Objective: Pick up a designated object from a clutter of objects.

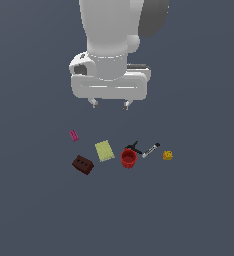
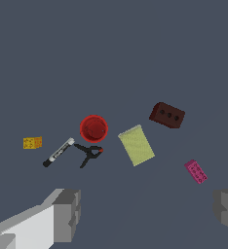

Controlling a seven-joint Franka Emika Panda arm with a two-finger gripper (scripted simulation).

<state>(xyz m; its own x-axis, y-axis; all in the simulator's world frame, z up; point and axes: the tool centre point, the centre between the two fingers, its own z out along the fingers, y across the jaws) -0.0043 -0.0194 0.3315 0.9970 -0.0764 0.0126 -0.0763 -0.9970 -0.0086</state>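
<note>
A: Gripper [image 1: 109,104] is hanging high above the floor [image 1: 34,210], and I am seeing its two fingers [image 2: 67,214] spread wide apart with nothing between them.

B: Where is the marker [image 1: 150,150] lying?

A: It is lying flat on the floor, between the red cup [image 1: 129,158] and the yellow block [image 1: 167,155]. In the wrist view I am seeing its black end [image 2: 47,163] pointing away from the cup.

B: Is anything touching it?

A: The black clamp [image 1: 132,146] is sitting just beside its white end. I cannot tell if they are touching. The clamp is also right next to the cup.

B: What else are you seeing?

A: On the exterior view's left of the cup, a yellow-green pad [image 1: 104,151] is lying flat. A dark brown brick [image 1: 82,164] is sitting past it, and a small pink piece [image 1: 74,135] is lying near that. They are all staying apart from each other.
</note>
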